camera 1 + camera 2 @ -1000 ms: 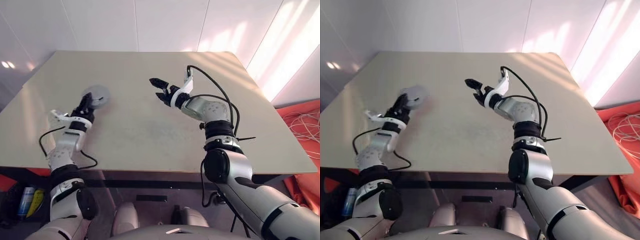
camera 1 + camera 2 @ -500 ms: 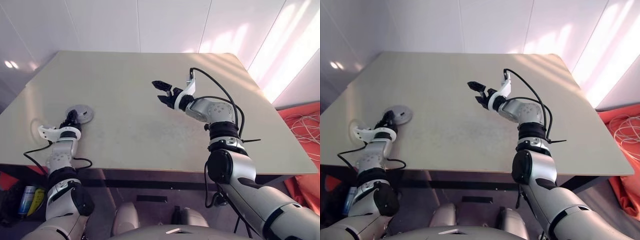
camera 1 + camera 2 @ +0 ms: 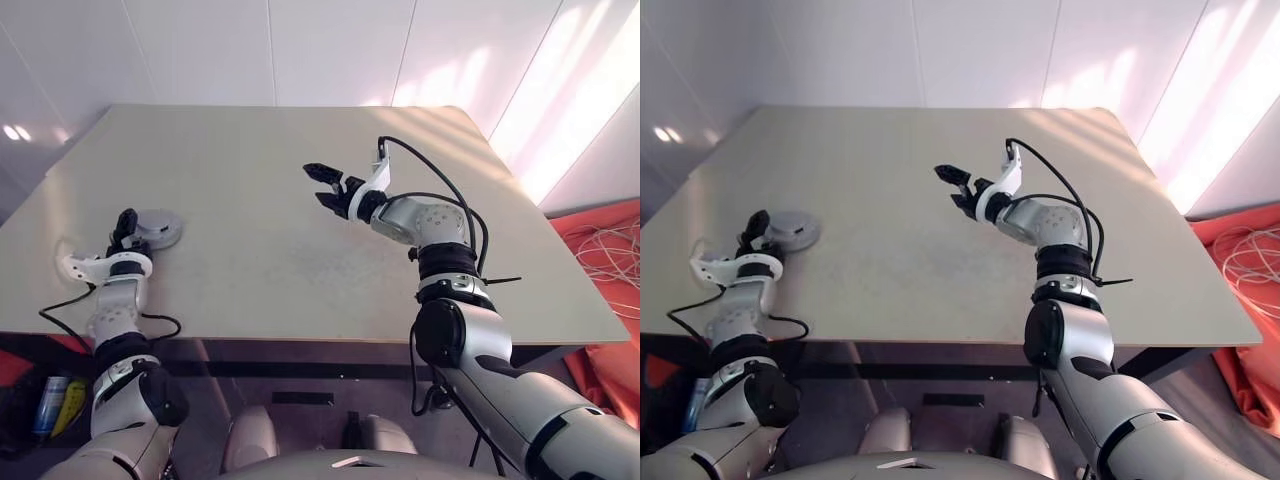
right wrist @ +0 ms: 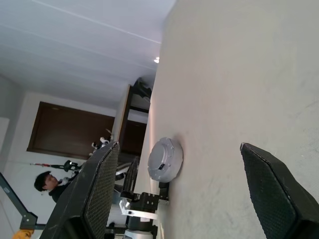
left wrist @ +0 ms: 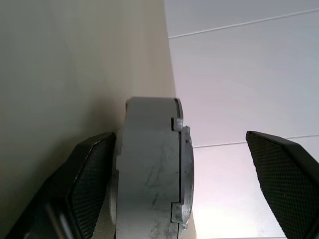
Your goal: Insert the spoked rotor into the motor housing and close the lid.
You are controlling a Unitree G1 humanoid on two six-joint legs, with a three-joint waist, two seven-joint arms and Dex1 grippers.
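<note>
The motor housing [image 3: 158, 229] lies flat near the table's left edge, a round grey case with the lid [image 3: 161, 224] shut on top of it. The spoked rotor is out of view. My left gripper [image 3: 126, 222] is just beside the case. In the left wrist view its fingers [image 5: 92, 184] stand wide apart, open. The case [image 5: 147, 174] is between them, with one finger close beside it and the other well clear. My right gripper [image 3: 324, 186] hovers open over the middle of the table, holding nothing. The closed case [image 4: 165, 159] also shows far off between its fingers.
The beige table [image 3: 300, 260] has its front edge close to me. Orange cloth and white cables [image 3: 610, 250] lie on the floor to the right. A person [image 4: 42, 181] stands far back in the room beyond the table's left side.
The left gripper brought the closed case down from the air onto the table near the left edge, then opened and let it go. The right arm stayed still.
</note>
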